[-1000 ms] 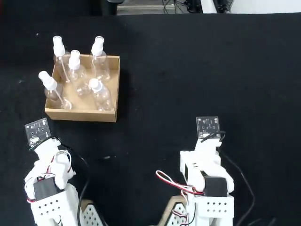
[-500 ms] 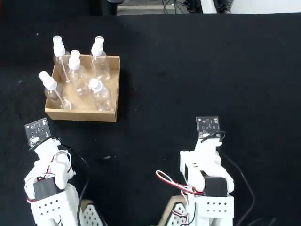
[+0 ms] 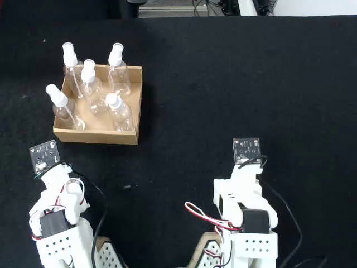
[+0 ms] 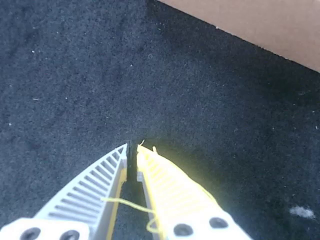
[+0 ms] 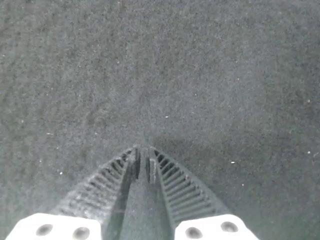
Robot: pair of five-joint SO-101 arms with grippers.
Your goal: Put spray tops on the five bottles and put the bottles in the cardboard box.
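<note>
Left gripper [image 4: 132, 147]: jaws are closing tip to tip, gripping nothing, hanging low over the black cloth [image 3: 223, 84]. Right gripper [image 5: 143, 150]: the same, jaws together and empty, with bare cloth under and ahead of it.

Just ahead of the left gripper we are seeing the near wall of the cardboard box [image 3: 97, 135], apart from the tips by a strip of cloth. From the right gripper the box is lying well ahead and far off to its left.

Inside the box the five bottles [image 3: 118, 114] are standing close together, some leaning, each wearing a white spray top [image 3: 113, 100]. We are judging the task as good as done.

Handling, as we are reading it: clear thin plastic, seemingly empty, so light, smooth and probably slippery, and prone to squash under a hard pinch. The spray head is making them top-heavy. We are favouring a hold across the body just beneath the shoulder, not on the top itself.
</note>
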